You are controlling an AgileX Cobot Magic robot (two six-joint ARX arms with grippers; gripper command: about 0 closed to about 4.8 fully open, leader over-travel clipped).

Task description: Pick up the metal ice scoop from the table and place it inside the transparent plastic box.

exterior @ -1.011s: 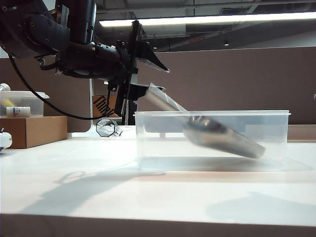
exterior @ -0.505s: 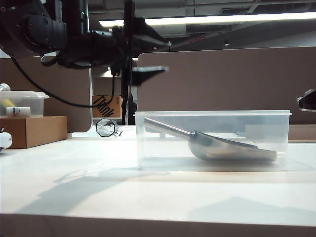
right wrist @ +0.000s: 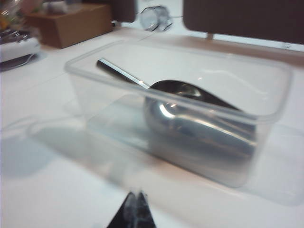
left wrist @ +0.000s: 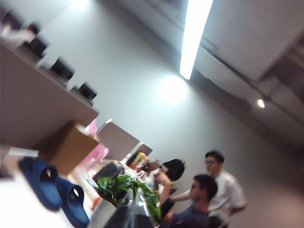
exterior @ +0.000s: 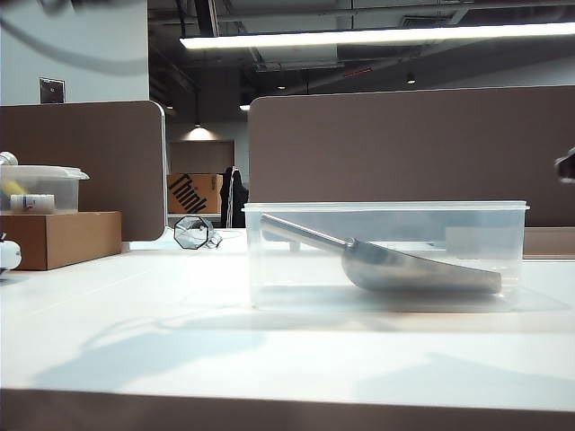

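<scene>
The metal ice scoop lies inside the transparent plastic box on the white table. Its bowl rests on the box floor and its rod handle slants up toward the box's left end. Nothing holds it. My left gripper is shut and empty, aimed up at the room; it is out of the exterior view. My right gripper is shut and empty, hovering over the table in front of the box with the scoop beyond it. Only a dark bit of the right arm shows at the exterior view's right edge.
A cardboard box stands at the left with a small lidded clear tub on top. A clear faceted object sits behind the box's left end. Brown partition panels close off the back of the table.
The left gripper let go of the scoop, which settled flat in the box. The left arm then lifted up out of the exterior view and its jaws closed.
</scene>
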